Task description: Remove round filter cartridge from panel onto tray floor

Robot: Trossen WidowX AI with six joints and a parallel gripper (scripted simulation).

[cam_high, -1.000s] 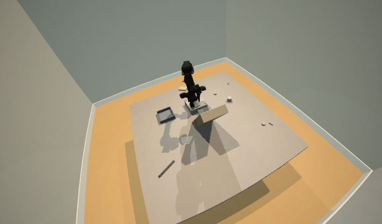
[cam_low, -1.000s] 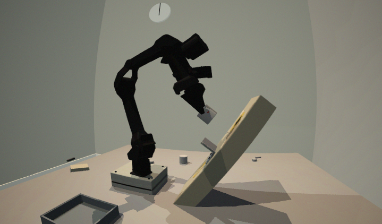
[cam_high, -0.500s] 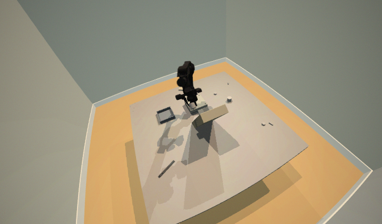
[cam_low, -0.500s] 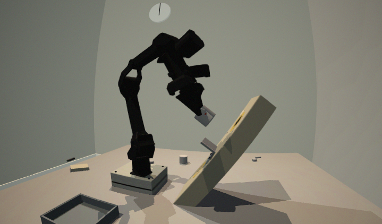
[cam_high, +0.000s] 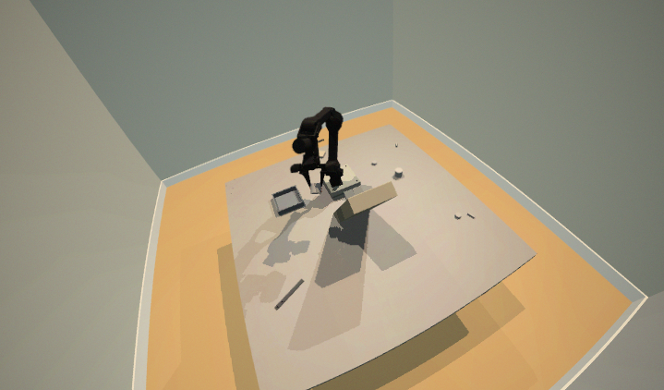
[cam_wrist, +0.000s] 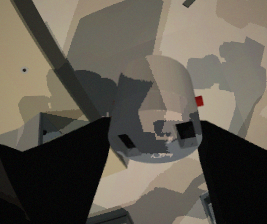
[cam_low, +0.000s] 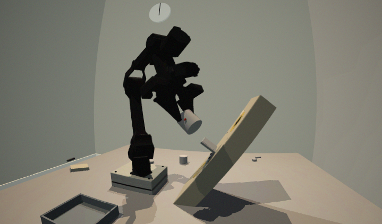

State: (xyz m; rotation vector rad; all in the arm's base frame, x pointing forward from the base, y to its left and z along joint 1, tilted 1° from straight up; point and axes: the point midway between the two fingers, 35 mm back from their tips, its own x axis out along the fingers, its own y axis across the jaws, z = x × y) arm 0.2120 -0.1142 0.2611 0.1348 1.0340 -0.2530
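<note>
The round grey cartridge (cam_high: pixel 315 189) (cam_low: pixel 192 123) (cam_wrist: pixel 156 110) is out of the panel, held in the air, tilted. Its two dark slots and a small red tab (cam_low: pixel 185 119) (cam_wrist: pixel 199 101) show. My gripper (cam_high: pixel 316 187) (cam_low: pixel 186 115) (cam_wrist: pixel 154 127) is shut on it, one finger on each side at the slotted end. The beige service panel (cam_high: pixel 372 200) (cam_low: pixel 238 147) (cam_wrist: pixel 11 107) leans at a slant, below and to the right of the cartridge in the exterior view. The dark-walled tray (cam_high: pixel 291 210) (cam_low: pixel 107 214) stands apart from the cartridge, with no object seen in it.
A small grey flap (cam_low: pixel 208 145) sticks out from the panel's face. The robot's pale base (cam_high: pixel 352 184) (cam_low: pixel 130 182) stands between tray and panel. A grey bar (cam_high: pixel 289 294) lies on the table. A short cylinder (cam_high: pixel 398 172) (cam_low: pixel 183 159) and a flat beige block (cam_low: pixel 79 167) lie farther back.
</note>
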